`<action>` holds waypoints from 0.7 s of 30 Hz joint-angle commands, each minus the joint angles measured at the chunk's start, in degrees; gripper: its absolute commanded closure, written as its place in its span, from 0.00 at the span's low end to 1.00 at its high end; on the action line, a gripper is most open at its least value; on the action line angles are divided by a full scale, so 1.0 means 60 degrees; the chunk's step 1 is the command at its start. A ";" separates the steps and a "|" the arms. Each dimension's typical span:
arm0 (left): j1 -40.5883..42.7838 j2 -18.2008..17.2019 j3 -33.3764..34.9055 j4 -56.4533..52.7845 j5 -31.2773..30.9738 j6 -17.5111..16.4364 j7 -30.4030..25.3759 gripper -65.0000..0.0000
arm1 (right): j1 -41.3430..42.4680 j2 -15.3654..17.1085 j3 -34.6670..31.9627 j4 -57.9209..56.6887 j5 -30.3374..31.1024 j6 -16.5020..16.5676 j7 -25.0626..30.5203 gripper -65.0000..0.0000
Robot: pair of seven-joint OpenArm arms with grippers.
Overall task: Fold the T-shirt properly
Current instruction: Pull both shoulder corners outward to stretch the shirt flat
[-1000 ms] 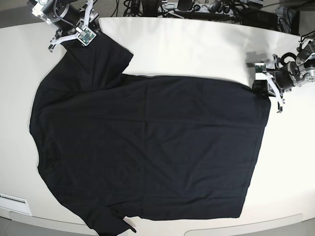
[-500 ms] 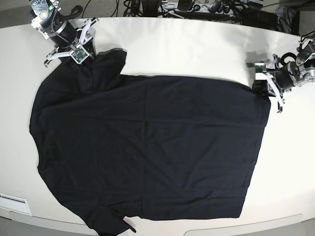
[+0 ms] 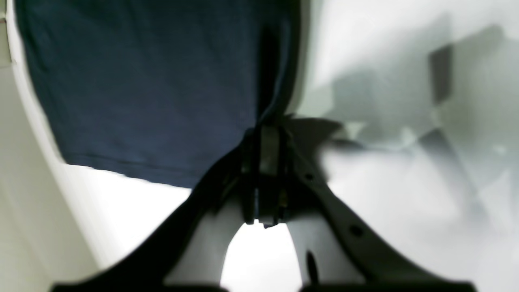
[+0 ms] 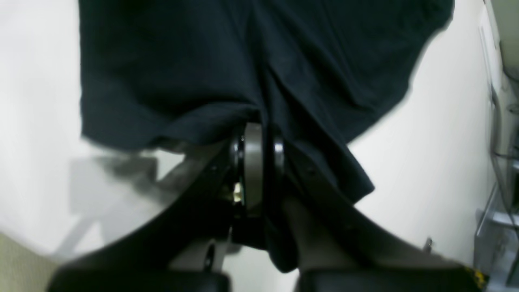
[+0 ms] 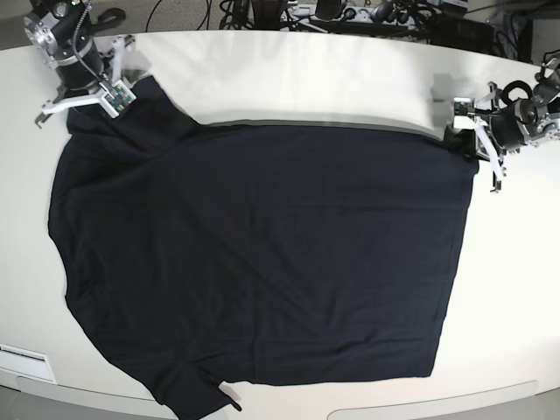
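The black T-shirt [image 5: 262, 254] lies spread over the white table [image 5: 332, 79], collar side to the left and hem to the right. My right gripper [image 5: 116, 90] is at the far left and is shut on the far sleeve; in the right wrist view the fabric [image 4: 182, 61] bunches into the closed gripper [image 4: 259, 134]. My left gripper [image 5: 462, 137] is at the far right and is shut on the far hem corner; in the left wrist view the cloth [image 3: 154, 89] runs into the closed gripper [image 3: 265, 134]. The shirt's far edge runs taut between both grippers.
Cables and equipment [image 5: 350, 13] line the table's back edge. A white label [image 5: 22, 359] sits at the front left rim. The near sleeve [image 5: 197, 394] reaches the table's front edge. Bare table shows behind the shirt and to its right.
My right gripper has moved left and shut on the sleeve. The left gripper has shifted slightly back with the hem corner. The shirt's far edge has straightened and moved back.
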 commanded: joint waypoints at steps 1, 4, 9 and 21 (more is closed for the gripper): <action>-0.0117 -0.0448 -0.0117 0.0255 -0.0018 0.0113 0.0004 1.00 | -0.0291 0.0164 0.0368 0.0291 -0.0120 -0.0120 -0.0044 1.00; -0.0022 -0.0980 -0.0117 0.0954 -0.0211 0.0098 0.0011 1.00 | -0.1075 0.0168 0.1126 0.0670 0.0284 -0.0120 -0.0036 1.00; 0.0262 -0.1661 -0.0117 0.2164 -0.0940 -0.0073 0.0597 1.00 | -0.2331 0.0164 0.1938 0.0692 0.1060 -0.0091 -0.0033 1.00; 0.2116 -0.2165 -0.0109 0.4178 -0.1169 -0.0066 0.2204 1.00 | -0.4564 0.0164 0.2342 0.0692 0.1082 0.0226 -0.0219 1.00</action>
